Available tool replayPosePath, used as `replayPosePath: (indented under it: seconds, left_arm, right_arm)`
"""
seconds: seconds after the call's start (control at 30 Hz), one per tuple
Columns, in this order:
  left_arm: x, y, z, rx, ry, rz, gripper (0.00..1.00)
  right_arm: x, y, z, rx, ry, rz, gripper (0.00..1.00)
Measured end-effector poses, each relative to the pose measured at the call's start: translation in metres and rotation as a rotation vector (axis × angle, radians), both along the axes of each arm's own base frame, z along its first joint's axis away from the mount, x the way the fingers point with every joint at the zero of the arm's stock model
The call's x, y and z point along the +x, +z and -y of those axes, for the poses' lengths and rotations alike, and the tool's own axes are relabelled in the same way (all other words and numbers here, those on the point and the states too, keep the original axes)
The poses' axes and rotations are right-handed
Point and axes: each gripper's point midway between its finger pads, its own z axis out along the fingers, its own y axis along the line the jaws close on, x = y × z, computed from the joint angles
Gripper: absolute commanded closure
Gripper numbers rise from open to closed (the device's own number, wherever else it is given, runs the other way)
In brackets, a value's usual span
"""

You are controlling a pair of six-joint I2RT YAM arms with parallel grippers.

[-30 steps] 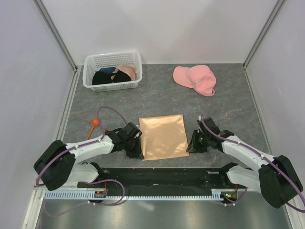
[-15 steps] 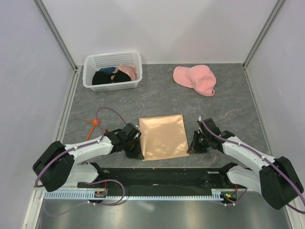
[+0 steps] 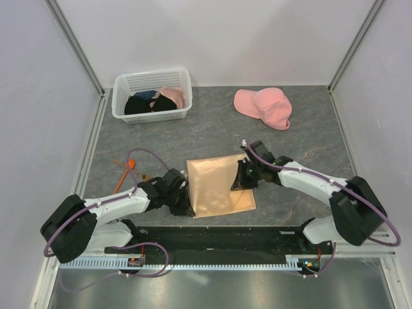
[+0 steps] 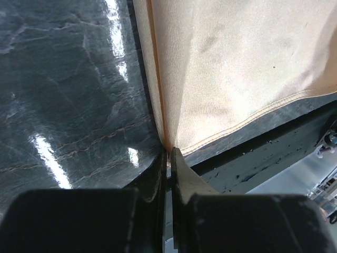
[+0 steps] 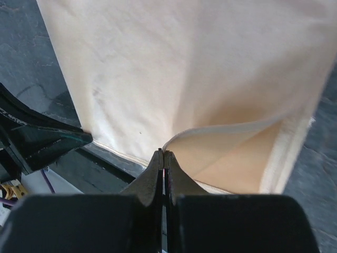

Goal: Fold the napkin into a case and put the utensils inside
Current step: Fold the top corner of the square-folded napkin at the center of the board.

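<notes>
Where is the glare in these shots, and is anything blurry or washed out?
Left wrist: white glare streaks on the dark table; the napkin weave is sharp, the left gripper close up is dark and soft. Right wrist: the napkin looks washed out and pale, the right gripper a near-black silhouette. Top external: even light, soft shadows, mild sheen on the napkin.

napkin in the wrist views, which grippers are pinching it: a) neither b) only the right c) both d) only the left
c: the left gripper is shut on a corner of the napkin, and the right gripper is shut on its folded-over edge.
</notes>
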Motion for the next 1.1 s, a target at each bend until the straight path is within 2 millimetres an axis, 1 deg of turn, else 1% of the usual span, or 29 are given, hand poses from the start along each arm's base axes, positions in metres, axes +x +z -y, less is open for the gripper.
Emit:
replayPosePath:
  seconds: [0.17,0.33,0.4,0.47,0.53,0.63,0.77,0.97,1.1]
  left_arm:
    - [-0.001,0.0,-0.001,-0.01,0.015,0.001,0.95]
    - [-0.001,0.0,-0.001,-0.02,0.029,0.004,0.96]
    - [-0.002,-0.001,-0.001,-0.024,0.036,0.005,0.96]
    - [-0.002,-0.001,-0.002,-0.03,0.045,0.01,0.96]
    - [-0.002,0.0,-0.003,-0.034,0.053,0.011,0.96]
    - [-0.002,-0.001,-0.003,-0.035,0.058,0.009,0.96]
    - [-0.002,-0.001,-0.003,-0.035,0.06,0.008,0.96]
    - [-0.002,-0.001,-0.003,-0.035,0.062,0.007,0.96]
    - [-0.002,-0.001,-0.003,-0.038,0.062,0.01,0.96]
  right_arm:
    - [0.024,-0.004,-0.048,0.014,0.075,0.002,1.0]
    - [0.07,-0.003,-0.111,0.072,0.125,0.042,1.0]
    - [0.084,-0.005,-0.129,0.09,0.137,0.053,1.0]
    - [0.096,-0.009,-0.141,0.1,0.141,0.059,1.0]
    - [0.105,-0.011,-0.15,0.108,0.142,0.061,1.0]
    - [0.113,-0.016,-0.159,0.12,0.142,0.058,1.0]
    - [0.117,-0.019,-0.163,0.121,0.138,0.053,1.0]
    - [0.126,-0.012,-0.172,0.139,0.137,0.074,1.0]
    - [0.128,-0.018,-0.173,0.132,0.135,0.068,1.0]
